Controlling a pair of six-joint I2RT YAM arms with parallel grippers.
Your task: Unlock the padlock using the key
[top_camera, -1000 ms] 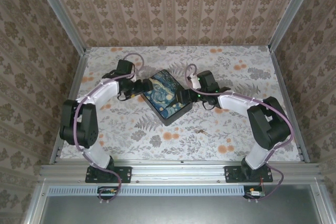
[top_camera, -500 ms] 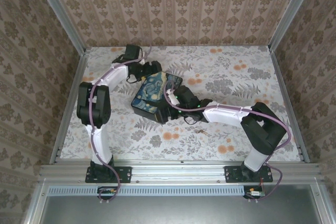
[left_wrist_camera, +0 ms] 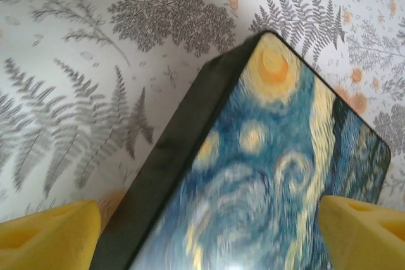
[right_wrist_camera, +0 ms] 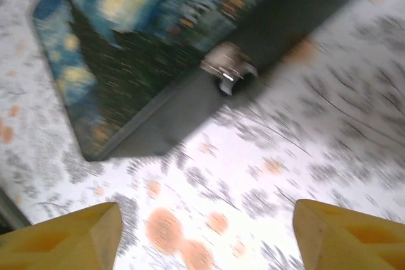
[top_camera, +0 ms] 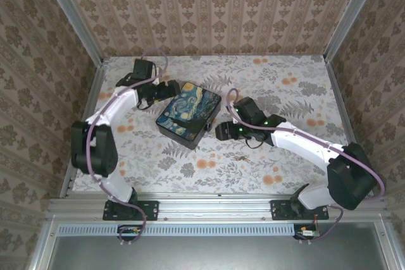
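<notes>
Black box [top_camera: 188, 115], padlock [right_wrist_camera: 226, 67] at side wall.

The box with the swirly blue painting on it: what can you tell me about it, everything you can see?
The box is flat and rectangular with rounded corners, black walls and a lid printed with a swirling blue-and-yellow night sky. Closed, it lies flat and diagonal on the flowered table. A small pale metal piece, probably the padlock, sits on one long wall, too blurred to be sure. The open left gripper stands at its far end; contact is unclear.
</notes>
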